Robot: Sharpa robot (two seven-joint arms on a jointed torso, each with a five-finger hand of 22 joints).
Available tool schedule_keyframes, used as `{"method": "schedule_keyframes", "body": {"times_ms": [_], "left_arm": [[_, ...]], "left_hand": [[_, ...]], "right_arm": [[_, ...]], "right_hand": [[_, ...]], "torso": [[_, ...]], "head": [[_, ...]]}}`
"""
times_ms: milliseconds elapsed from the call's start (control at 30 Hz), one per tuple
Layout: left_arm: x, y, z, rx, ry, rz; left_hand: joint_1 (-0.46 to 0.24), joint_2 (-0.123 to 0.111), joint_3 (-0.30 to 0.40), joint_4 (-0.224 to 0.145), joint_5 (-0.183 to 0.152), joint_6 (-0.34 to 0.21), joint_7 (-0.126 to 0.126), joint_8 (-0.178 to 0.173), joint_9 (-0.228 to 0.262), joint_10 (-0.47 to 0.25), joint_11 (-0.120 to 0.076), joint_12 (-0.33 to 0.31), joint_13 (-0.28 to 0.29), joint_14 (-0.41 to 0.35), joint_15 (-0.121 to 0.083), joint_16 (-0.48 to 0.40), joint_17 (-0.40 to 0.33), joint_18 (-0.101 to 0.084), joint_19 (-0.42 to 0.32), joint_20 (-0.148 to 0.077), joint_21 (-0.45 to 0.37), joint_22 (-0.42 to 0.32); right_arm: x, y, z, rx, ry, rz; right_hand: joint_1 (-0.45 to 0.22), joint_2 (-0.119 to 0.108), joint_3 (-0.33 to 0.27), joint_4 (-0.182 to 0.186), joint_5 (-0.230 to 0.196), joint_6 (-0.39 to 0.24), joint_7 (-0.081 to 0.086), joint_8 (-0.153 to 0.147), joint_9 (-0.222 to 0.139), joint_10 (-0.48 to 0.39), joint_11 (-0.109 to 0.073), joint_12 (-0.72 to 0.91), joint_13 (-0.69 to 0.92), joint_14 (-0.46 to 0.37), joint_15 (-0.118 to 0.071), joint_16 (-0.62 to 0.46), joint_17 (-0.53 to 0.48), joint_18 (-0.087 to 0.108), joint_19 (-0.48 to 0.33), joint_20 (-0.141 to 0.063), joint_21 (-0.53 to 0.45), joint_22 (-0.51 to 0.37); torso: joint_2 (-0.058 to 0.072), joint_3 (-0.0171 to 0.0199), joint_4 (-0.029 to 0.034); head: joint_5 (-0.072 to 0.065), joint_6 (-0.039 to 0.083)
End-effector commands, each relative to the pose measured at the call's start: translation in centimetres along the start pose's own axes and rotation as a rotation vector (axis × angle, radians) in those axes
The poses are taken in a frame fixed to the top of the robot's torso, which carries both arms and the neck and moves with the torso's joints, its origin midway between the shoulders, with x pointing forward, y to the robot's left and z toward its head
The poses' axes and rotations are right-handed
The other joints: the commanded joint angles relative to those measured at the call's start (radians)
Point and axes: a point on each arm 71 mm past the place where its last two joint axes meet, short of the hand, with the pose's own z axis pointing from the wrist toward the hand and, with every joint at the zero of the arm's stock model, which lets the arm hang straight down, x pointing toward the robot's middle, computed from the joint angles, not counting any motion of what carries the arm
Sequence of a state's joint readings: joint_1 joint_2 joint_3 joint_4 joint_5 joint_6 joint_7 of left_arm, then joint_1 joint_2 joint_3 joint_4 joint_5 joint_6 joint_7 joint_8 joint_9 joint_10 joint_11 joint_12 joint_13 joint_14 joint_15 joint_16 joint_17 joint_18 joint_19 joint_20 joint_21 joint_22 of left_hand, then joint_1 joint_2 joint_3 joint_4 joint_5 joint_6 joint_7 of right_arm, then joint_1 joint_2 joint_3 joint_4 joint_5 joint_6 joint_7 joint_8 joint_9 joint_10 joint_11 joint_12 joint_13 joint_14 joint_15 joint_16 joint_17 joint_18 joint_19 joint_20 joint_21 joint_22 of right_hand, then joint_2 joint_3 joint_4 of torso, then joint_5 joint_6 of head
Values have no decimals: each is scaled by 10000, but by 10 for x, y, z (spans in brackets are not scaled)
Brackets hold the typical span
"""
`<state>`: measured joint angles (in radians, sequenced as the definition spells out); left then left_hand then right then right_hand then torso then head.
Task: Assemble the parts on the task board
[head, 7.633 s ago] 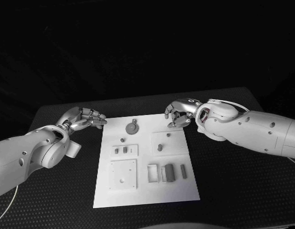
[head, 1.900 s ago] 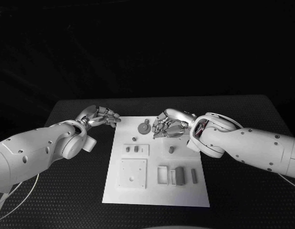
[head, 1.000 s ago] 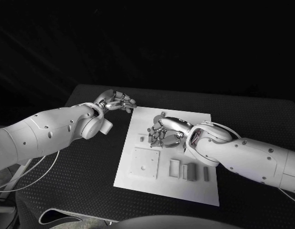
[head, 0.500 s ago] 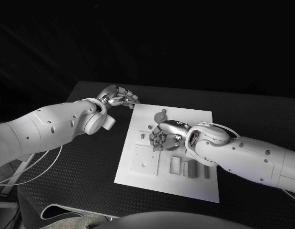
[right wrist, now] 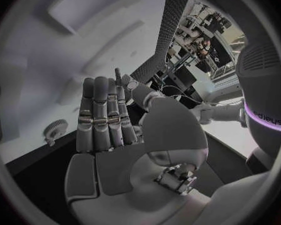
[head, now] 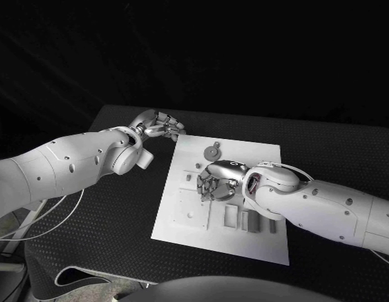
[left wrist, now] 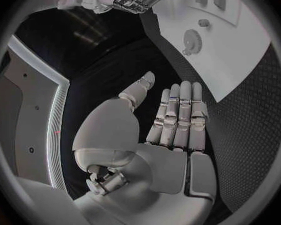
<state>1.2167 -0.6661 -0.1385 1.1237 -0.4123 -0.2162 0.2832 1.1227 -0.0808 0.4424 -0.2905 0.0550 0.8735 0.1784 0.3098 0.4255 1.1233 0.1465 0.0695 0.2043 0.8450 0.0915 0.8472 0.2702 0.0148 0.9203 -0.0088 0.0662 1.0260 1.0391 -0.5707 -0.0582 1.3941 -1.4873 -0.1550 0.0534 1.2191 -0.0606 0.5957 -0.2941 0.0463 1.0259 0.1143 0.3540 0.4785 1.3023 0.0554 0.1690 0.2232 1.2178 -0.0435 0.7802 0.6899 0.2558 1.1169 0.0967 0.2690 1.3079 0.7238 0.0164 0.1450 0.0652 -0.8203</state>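
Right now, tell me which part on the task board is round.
The gear-like disc near the board's far edge, beyond the right hand; it is round and toothed, while the other parts are blocks or small pegs.

matt white task board [head: 260, 231], textured black table [head: 339, 151]

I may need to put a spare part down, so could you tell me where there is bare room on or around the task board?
The black table beyond the task board by the right arm lies bare, as does the board's near strip. It is crowded mid-board, where the right hand hovers over the parts, but bare at the far corner by the left hand.
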Motion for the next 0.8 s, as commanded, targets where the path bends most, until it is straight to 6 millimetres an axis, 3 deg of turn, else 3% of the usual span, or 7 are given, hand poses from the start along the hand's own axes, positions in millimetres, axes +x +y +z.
{"method": "schedule_keyframes", "body": {"times_ms": [33,433,800], "left_arm": [[1,-2,1,100,65,-90],[1,-2,0,85,57,-89],[0,-2,0,74,59,-82]], "left_hand": [[-37,40,-60,14,31,-79,7,17,-11,-81,-17,-2,-14,24,41,-51,16,116,58,45,18,-12],[-38,43,-61,13,31,-81,7,18,-13,-84,-16,-1,-16,23,42,-60,26,118,59,47,15,-23],[-38,42,-63,12,31,-82,8,19,-14,-87,-15,0,-17,23,43,-68,36,119,61,48,14,-32]], "right_arm": [[2,0,1,10,188,-162],[17,2,6,0,373,-197],[17,-1,6,103,375,-293]], "right_hand": [[32,68,17,-6,33,-47,11,-4,10,23,9,-65,7,-2,-57,54,13,60,55,-14,39,249],[31,72,13,-7,34,-47,10,-4,16,28,8,-72,9,-1,-58,59,21,60,55,-17,48,248],[33,71,9,-7,33,-47,9,-4,22,33,6,-78,11,1,-60,63,28,60,54,-20,57,248]], "torso": [[6,-5,9],[-4,12,22],[6,2,6]], "head": [[-9,-4],[91,-109],[111,-175]]}}
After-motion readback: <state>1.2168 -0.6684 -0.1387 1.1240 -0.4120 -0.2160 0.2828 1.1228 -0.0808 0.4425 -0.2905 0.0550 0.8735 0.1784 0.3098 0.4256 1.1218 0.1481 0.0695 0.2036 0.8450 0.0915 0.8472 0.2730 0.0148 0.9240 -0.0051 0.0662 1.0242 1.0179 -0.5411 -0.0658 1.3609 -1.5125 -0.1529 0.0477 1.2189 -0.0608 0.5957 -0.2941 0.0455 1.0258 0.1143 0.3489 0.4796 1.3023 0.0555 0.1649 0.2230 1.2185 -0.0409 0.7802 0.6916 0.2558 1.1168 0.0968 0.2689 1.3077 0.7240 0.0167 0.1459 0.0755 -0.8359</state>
